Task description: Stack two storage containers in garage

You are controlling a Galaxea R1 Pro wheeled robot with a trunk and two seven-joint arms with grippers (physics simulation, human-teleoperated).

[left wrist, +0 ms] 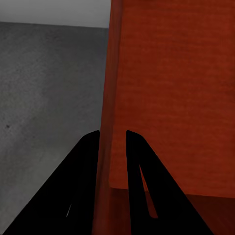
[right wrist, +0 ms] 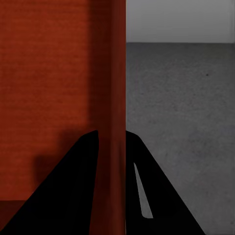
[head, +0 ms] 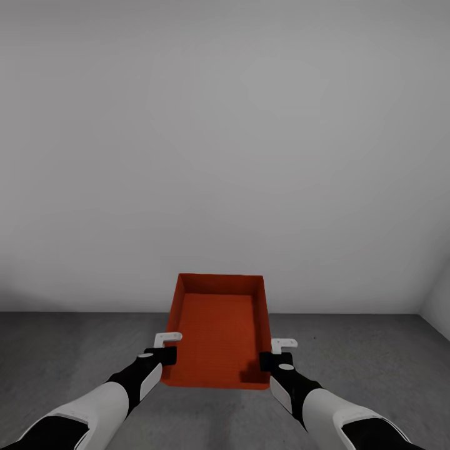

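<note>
One orange-red storage container, open-topped and empty, hangs level between my two arms above the garage's dark concrete floor. My left gripper is shut on its left wall near the front corner; the left wrist view has the black fingers pinching that thin wall. On the opposite wall my right gripper is shut in the same way, and in the right wrist view the wall runs between the fingers. The container's shadow lies on the floor under it.
A plain white-grey wall stands straight ahead and meets the floor just beyond the container. A second wall closes the corner at the far right. Rough grey floor stretches away on both sides.
</note>
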